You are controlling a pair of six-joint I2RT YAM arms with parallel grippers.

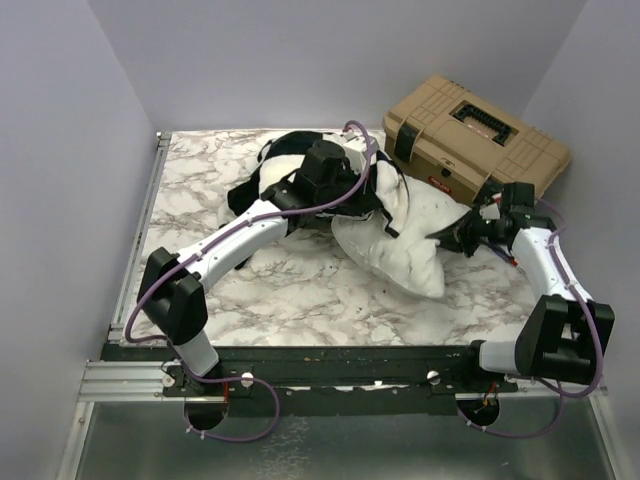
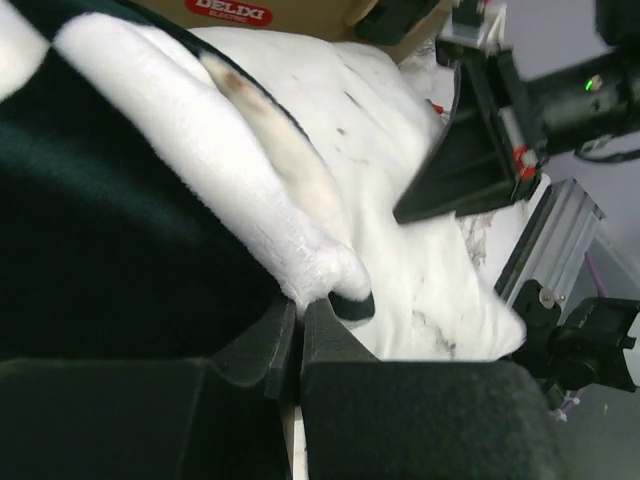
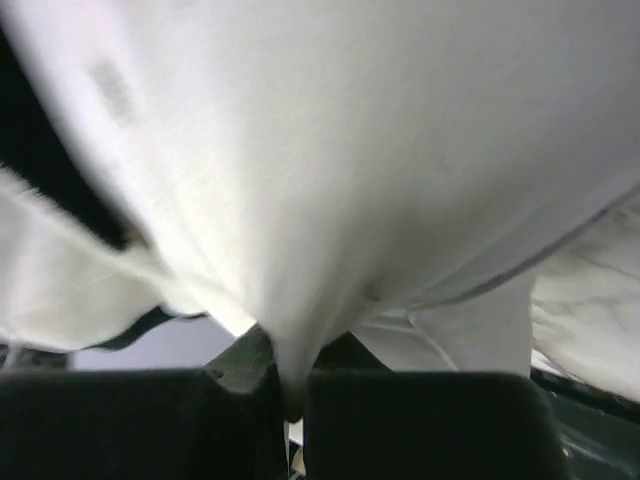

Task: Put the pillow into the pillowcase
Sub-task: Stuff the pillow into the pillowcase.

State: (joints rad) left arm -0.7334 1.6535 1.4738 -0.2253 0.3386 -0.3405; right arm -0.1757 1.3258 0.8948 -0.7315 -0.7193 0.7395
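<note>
This is looking like a robotics lab test cell — two robot arms (image 1: 230, 245) are standing side by side along an aluminium rail (image 1: 120, 380) at the near edge of a marble-patterned table (image 1: 300, 300). Plain pale walls (image 1: 300, 60) are boxing the bench in, purple cables (image 1: 255, 425) are looping from the bases, and a tan hard tool case (image 1: 520, 150) is sitting at the far right corner — workshop gear.

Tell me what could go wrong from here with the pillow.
The right hand pinches only a thin fold of the pillow, which may slip out. The left hand grips just the pillowcase edge, so the opening could sag shut. The toolbox sits close behind the pillow and could snag it.
</note>
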